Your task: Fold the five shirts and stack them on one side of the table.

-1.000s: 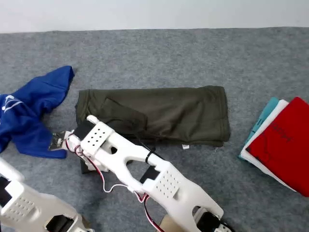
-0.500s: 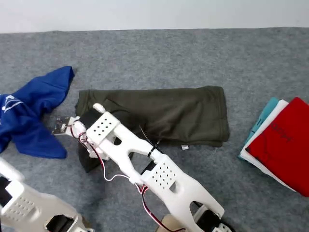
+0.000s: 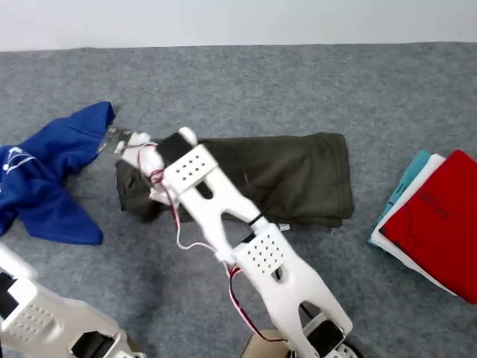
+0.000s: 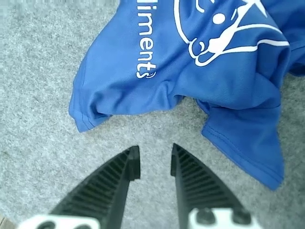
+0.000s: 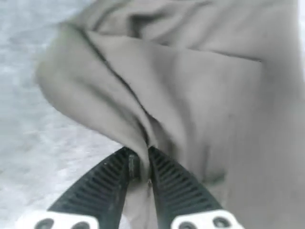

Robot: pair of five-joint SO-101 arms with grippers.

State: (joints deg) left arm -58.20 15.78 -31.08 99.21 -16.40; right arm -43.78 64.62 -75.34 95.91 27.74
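Note:
A dark olive shirt (image 3: pixel 276 175), folded lengthwise, lies across the middle of the grey table (image 3: pixel 298 82). My right gripper (image 3: pixel 153 175) is at its left end, shut on a fold of the olive shirt (image 5: pixel 200 95) and holding that end raised; in the right wrist view the right gripper (image 5: pixel 140 164) pinches the cloth between its black fingers. A crumpled blue shirt (image 3: pixel 48 175) with white print lies at the left. My left gripper (image 4: pixel 155 160) hovers over the carpet beside the blue shirt (image 4: pixel 190 62), open with nothing in it.
A stack of folded shirts (image 3: pixel 440 216), red on white on teal, sits at the table's right edge. The left arm's white body (image 3: pixel 37 317) is at the front left corner. The table's back strip and the front right are bare carpet.
My right gripper has carried the olive shirt's left end from the near side up and toward the back, over the shirt. The left arm has stayed put.

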